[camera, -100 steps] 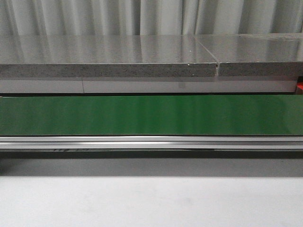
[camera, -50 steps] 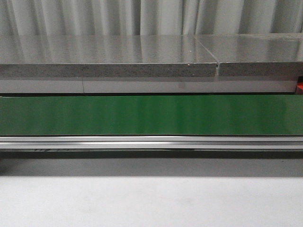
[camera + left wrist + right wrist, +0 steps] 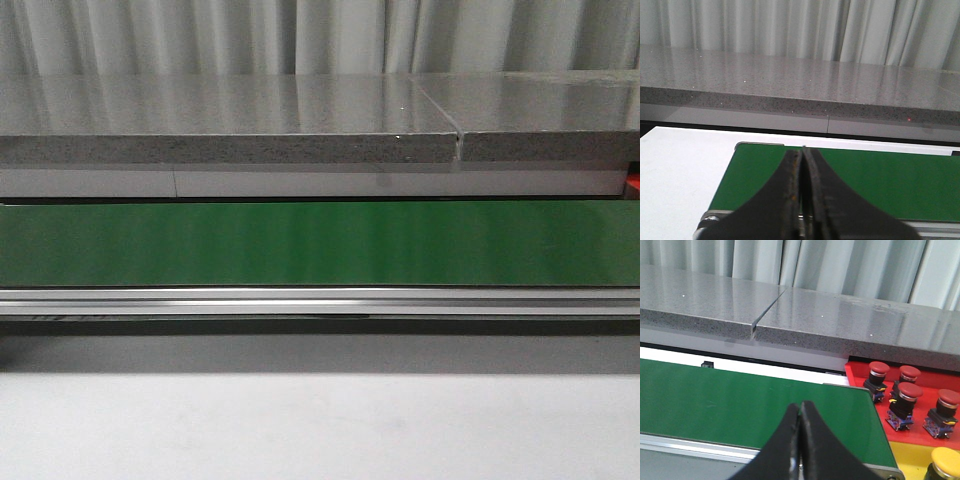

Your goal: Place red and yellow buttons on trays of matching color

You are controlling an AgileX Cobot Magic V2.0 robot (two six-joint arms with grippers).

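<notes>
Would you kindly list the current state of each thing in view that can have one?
left gripper: shut, holding nothing
right gripper: shut, holding nothing
green conveyor belt: bare, no buttons on it
red tray: holds four red buttons, upright
yellow tray: holds at least one yellow button

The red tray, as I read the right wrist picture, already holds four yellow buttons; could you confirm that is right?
Not quite: in the right wrist view the four buttons on the red tray are red, not yellow. The only yellow button sits on the yellow tray.
</notes>
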